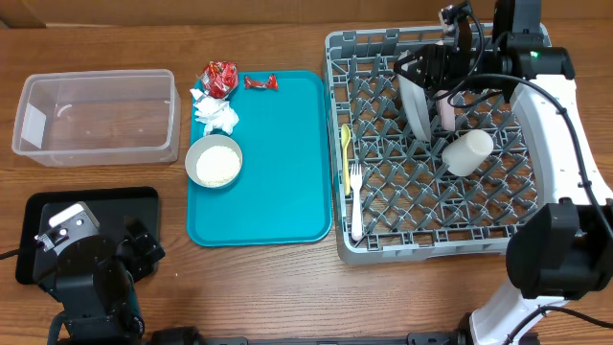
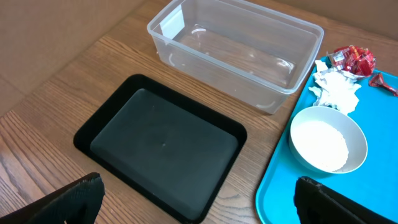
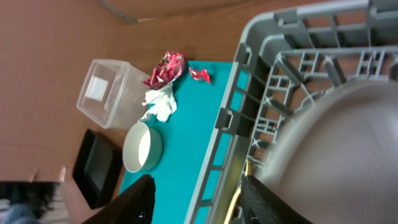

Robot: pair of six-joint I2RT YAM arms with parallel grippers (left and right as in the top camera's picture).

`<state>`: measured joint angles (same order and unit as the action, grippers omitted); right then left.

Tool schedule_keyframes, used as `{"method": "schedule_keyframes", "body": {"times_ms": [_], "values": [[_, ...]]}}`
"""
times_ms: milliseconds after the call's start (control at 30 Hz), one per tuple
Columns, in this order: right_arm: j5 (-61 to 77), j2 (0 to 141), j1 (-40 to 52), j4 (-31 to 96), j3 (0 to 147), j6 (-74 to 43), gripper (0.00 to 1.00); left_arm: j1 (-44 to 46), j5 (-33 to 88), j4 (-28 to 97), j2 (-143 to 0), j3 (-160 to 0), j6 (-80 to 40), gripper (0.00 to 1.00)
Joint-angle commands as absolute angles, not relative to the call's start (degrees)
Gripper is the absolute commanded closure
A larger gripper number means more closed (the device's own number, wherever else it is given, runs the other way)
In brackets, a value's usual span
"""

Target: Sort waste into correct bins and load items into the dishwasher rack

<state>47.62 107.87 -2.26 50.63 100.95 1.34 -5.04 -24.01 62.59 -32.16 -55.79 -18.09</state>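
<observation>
The grey dishwasher rack (image 1: 498,230) stands at the right. In it a pale grey plate (image 1: 414,103) and a pale pink plate (image 1: 446,111) stand on edge, a white cup (image 1: 466,151) lies on its side, and a yellow spoon (image 1: 346,151) and white fork (image 1: 355,203) lie along the left side. My right gripper (image 1: 418,67) is half open and empty above the rack's back, beside the grey plate (image 3: 336,143). My left gripper (image 2: 202,205) is open and empty by the black tray (image 2: 161,146). The clear tub (image 2: 242,53) holds nothing. The cream bowl (image 1: 214,160) holds white grains. A napkin (image 1: 216,115) and red wrappers (image 1: 219,79) lie on the teal tray.
The teal tray (image 1: 278,182) lies between the bins and the rack. A second small red wrapper (image 1: 260,82) lies at its back edge. The left arm's gripper covers the front of the black tray (image 1: 96,203). The right arm (image 1: 556,144) reaches over the rack's right side.
</observation>
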Motion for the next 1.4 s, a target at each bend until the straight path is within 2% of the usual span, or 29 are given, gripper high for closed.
{"method": "schedule_keyframes", "body": {"times_ms": [0, 67, 133, 233, 333, 400, 500, 600, 633, 733, 1033, 1133, 1367], "values": [[45.1, 99.57, -0.8, 50.52, 104.66, 1.89, 0.63, -5.67, -23.94, 62.41, -32.36, -56.84, -18.87, 0.0], [41.47, 96.99, 1.06, 52.1, 104.66, 1.85, 0.82, -5.67, -23.94, 62.43, -32.36, -56.84, -18.87, 0.0], [34.63, 95.04, 4.34, 55.27, 104.66, 1.85, 0.91, -5.67, -23.94, 62.43, -32.36, -56.84, -18.87, 0.0], [22.87, 94.78, 9.65, 60.73, 104.53, 0.05, 0.96, -5.67, -23.94, 62.41, -32.36, -56.84, -18.87, 0.0], [8.49, 95.96, 13.69, 65.54, 103.11, -6.81, 0.96, -5.67, -23.94, 62.41, -32.36, -56.84, -18.87, 0.0], [4.47, 97.1, 14.59, 67.46, 102.28, -9.82, 0.96, -5.67, -23.94, 62.43, -32.36, -56.84, -18.87, 0.0], [10.17, 99.59, 15.49, 68.45, 101.32, -9.43, 0.96, -5.67, -23.94, 62.43, -32.36, -56.84, -18.87, 0.0], [23.88, 102.08, 18.39, 67.11, 100.42, -0.67, 0.95, -5.67, -23.94, 62.43, -32.36, -56.84, -18.87, 0.0], [25.02, 102.72, 19.73, 66.72, 100.42, 0.1, 0.92, -5.67, -23.94, 62.43, -32.36, -56.84, -18.87, 0.0], [24.86, 103.61, 24.91, 64.75, 100.42, 0.51, 0.9, -5.67, -23.94, 62.43, -32.36, -56.84, -18.87, 0.0], [15.09, 103.77, 39.64, 55.13, 95.11, -2.52, 0.77, -5.67, -23.94, 62.41, -32.36, -56.84, -18.87, 0.0], [13.34, 103.77, 40.38, 52.51, 90.76, -6.07, 0.75, -5.67, -23.94, 62.43, -32.36, -56.84, -18.87, 0.0], [13.72, 102.32, 40.4, 54.24, 90.08, -6.0, 0.74, -5.67, -23.94, 62.43, -32.36, -56.84, -18.87, 0.0]]}}
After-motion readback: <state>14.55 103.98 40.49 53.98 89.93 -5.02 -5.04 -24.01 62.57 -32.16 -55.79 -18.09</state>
